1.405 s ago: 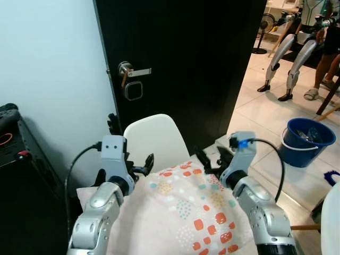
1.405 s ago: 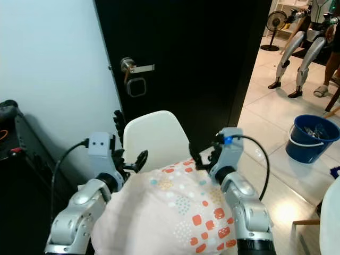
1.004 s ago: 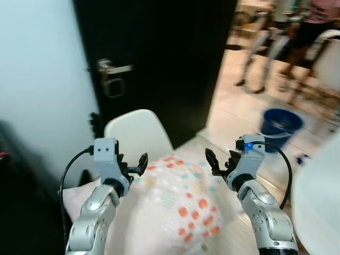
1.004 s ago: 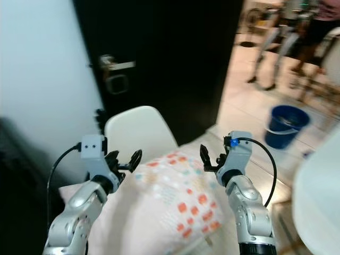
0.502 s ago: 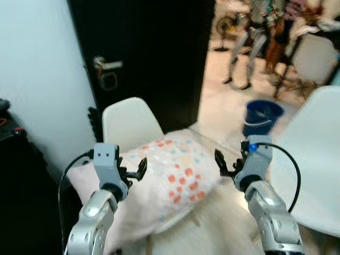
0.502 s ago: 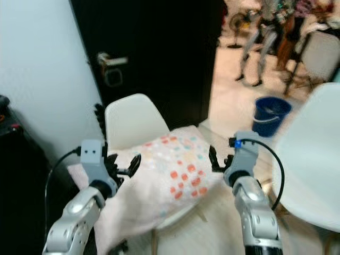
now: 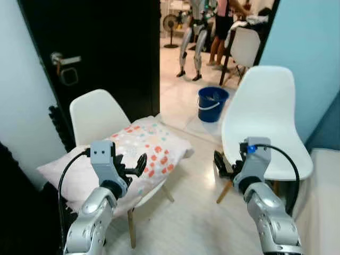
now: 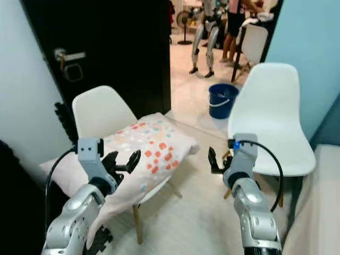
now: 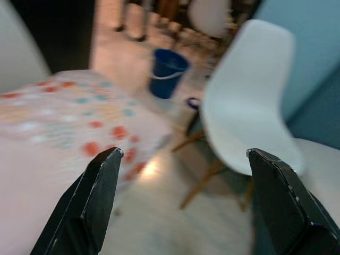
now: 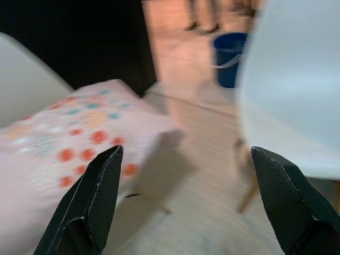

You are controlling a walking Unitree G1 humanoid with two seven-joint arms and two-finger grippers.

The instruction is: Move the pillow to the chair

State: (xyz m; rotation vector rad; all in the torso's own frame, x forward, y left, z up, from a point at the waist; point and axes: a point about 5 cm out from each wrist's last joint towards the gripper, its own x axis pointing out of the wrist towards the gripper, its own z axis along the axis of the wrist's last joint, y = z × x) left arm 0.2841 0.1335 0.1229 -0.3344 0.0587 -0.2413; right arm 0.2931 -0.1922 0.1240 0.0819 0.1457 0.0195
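While pillow (image 7: 127, 151) rests on chair (image 7: 95, 114), fingers (image 9: 90, 202) apart, clear

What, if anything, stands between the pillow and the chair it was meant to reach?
Nothing: the pillow already lies on the seat of the white chair by the door. Both the left gripper and the right gripper are open, off it.

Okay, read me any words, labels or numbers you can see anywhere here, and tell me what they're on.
None can be read.
The pillow bears only coloured patches, no lettering.
The blue bucket and both white chairs show no label.
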